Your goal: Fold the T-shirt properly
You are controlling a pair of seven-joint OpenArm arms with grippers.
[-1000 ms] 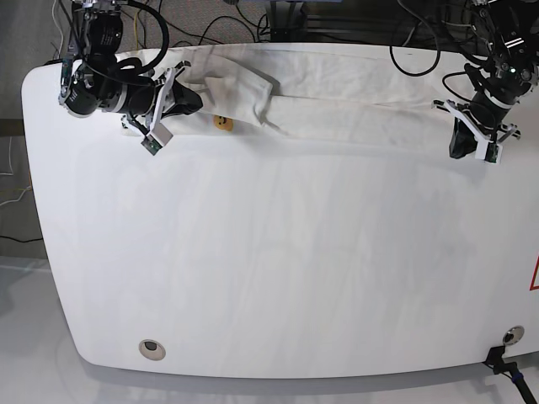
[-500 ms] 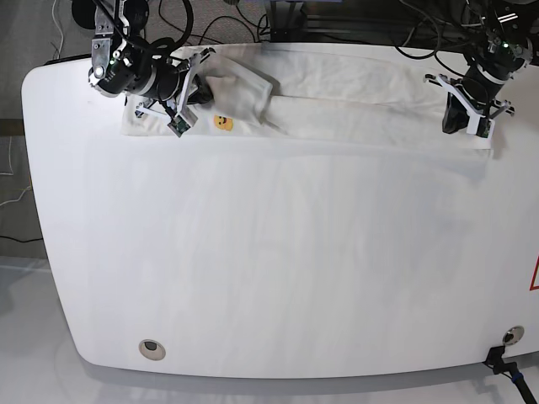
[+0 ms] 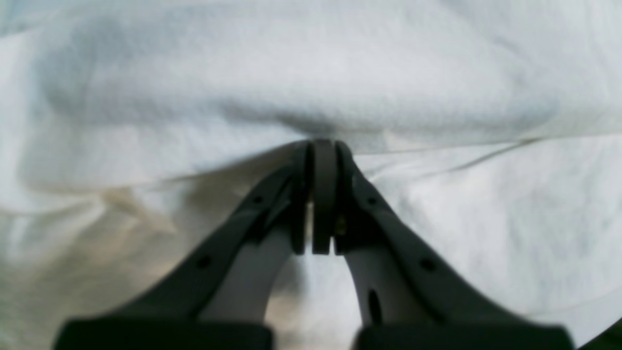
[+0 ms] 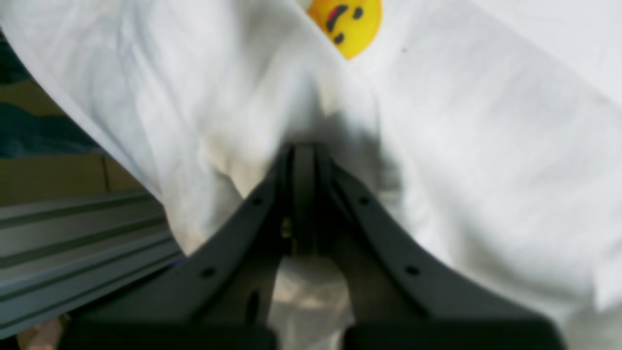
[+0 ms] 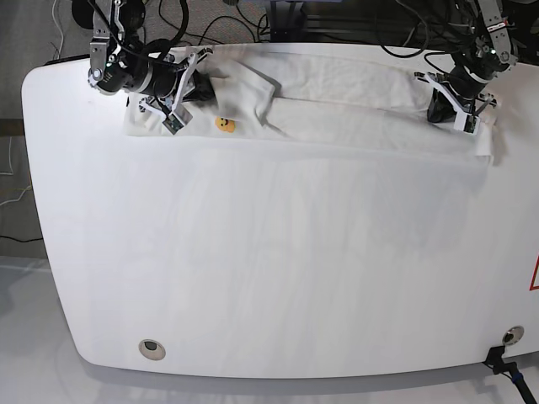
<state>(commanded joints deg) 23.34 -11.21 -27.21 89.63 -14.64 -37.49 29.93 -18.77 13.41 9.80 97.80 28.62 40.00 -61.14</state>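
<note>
The white T-shirt (image 5: 337, 97) lies stretched in a long band along the far edge of the table. A small yellow face print (image 5: 224, 124) shows near its left end, and again on the cloth (image 4: 486, 146) as the yellow face (image 4: 347, 19) in the right wrist view. My right gripper (image 5: 198, 88) (image 4: 301, 148) is shut on a bunched fold of the shirt at that left end. At the other end my left gripper (image 5: 444, 114) (image 3: 323, 146) is shut on the shirt's edge, with white fabric (image 3: 311, 73) filling its view.
The white table (image 5: 269, 252) spreads toward the near edge, with a round grommet (image 5: 152, 348) at the front left and another (image 5: 512, 335) at the front right. Black cables (image 5: 244, 25) trail behind the far edge. A grey frame (image 4: 73, 253) shows past the shirt's edge.
My left gripper has drawn back toward the far edge and a little left, while the shirt's right end has stayed about where it was. My right gripper moved to the far edge earlier and now holds nearly still.
</note>
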